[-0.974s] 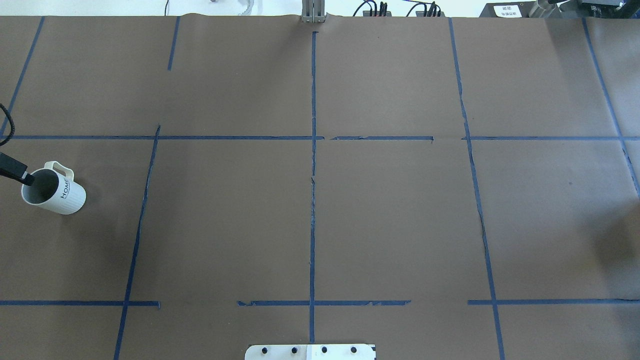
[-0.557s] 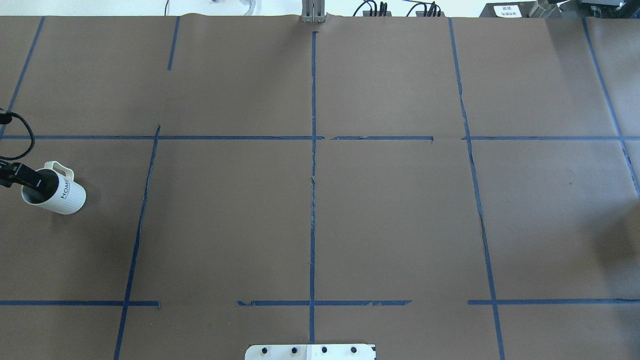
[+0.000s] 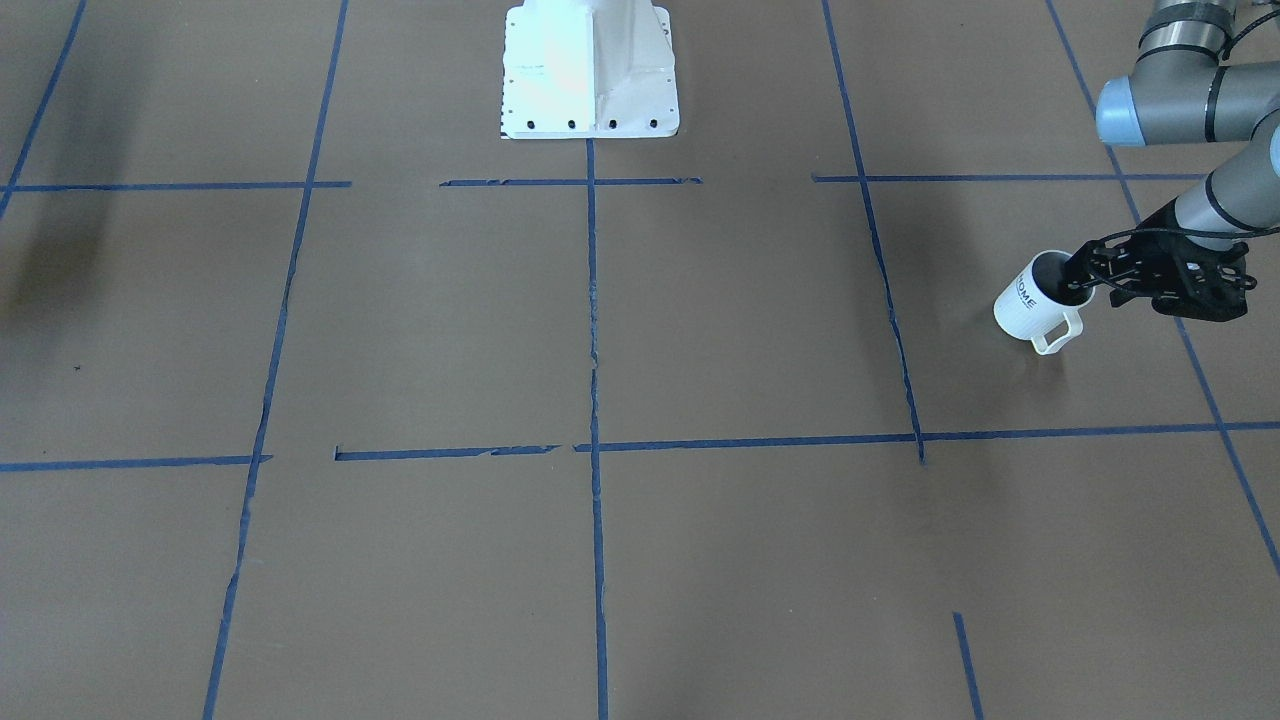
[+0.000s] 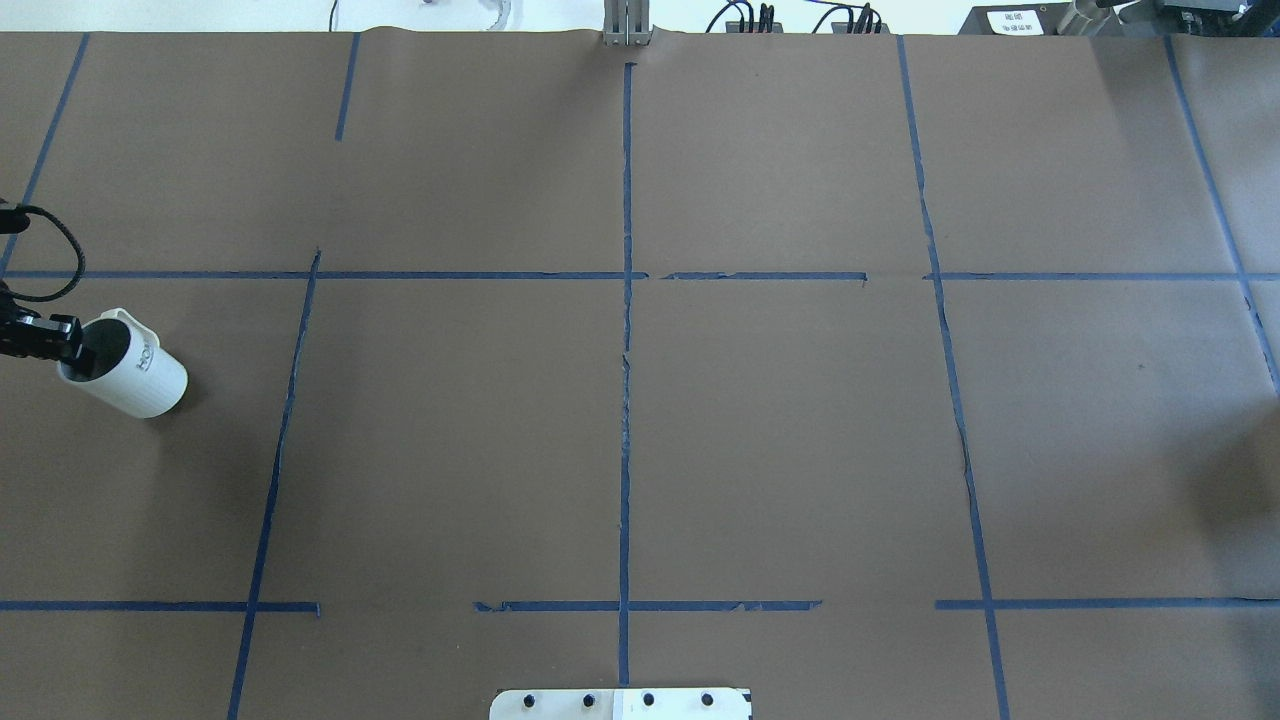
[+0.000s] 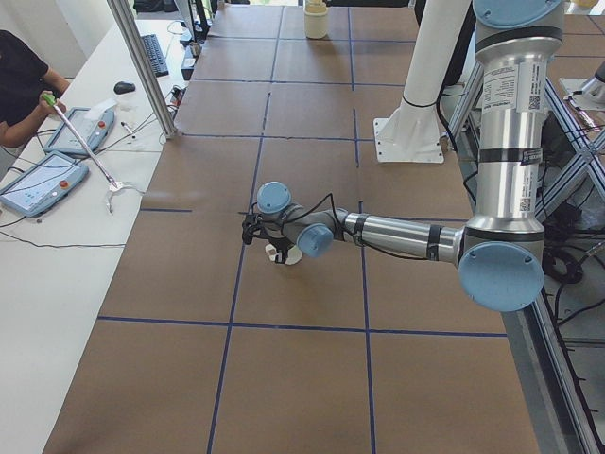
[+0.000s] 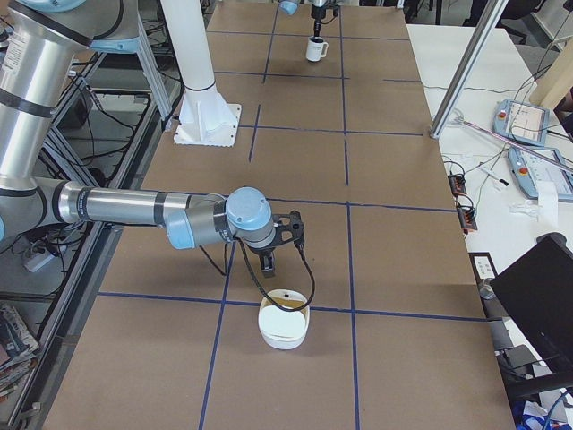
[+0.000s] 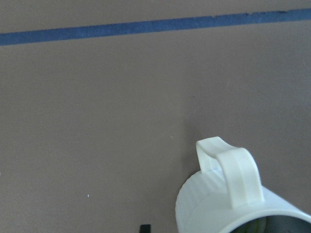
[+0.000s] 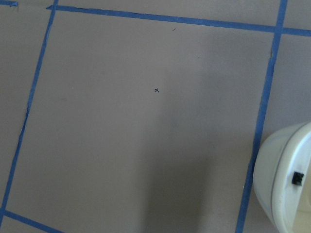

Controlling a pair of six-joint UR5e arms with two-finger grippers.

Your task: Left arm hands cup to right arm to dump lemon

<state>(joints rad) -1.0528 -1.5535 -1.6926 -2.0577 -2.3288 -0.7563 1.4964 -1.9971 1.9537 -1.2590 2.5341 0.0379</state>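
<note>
The white ribbed cup [image 4: 135, 375] with "HOME" lettering is at the table's far left, tilted with its mouth toward my left gripper [image 4: 78, 348]. That gripper is shut on the cup's rim, one finger inside the mouth. The front view shows the same grip [image 3: 1076, 284] on the cup [image 3: 1025, 305], handle toward the camera. The left wrist view shows the cup's handle [image 7: 235, 177]. A faint yellow-green patch, the lemon [image 7: 257, 227], shows inside the mouth. My right gripper [image 6: 273, 240] is open.
A white bowl [image 6: 284, 324] sits on the table just beside my right gripper; it also shows in the right wrist view [image 8: 284, 179]. The robot's white base [image 3: 590, 70] stands at the table's edge. An operator [image 5: 19, 85] with tablets sits at the side bench.
My left gripper has come in from the left edge, put a finger into the cup's mouth and closed. The cup has tilted and shifted slightly up and to the right.
</note>
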